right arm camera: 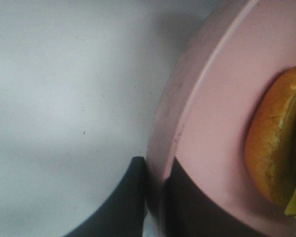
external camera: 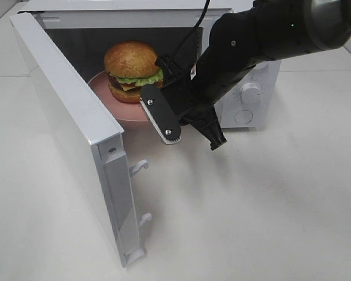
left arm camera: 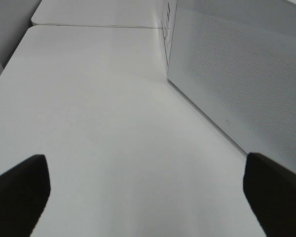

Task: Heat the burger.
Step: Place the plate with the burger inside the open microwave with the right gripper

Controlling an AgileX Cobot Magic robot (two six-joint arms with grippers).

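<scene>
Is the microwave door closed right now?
No, the door is swung wide open, with the burger on its plate visible in front of the microwave.

Burger [external camera: 131, 70] on a plate [external camera: 108, 98] in front of the microwave [external camera: 245, 88], door [external camera: 76, 134] swung out to its left.

The burger [external camera: 131, 69] has a glossy golden-brown bun; its plate [external camera: 128, 108] is smooth matt pink. The microwave [external camera: 82, 126] door looks like glossy white plastic, finely dotted on its panel [left arm camera: 237, 69]. The surface [external camera: 251, 211] is smooth matt white. The right gripper [external camera: 193, 137] has matt black fingers [external camera: 213, 134].
</scene>
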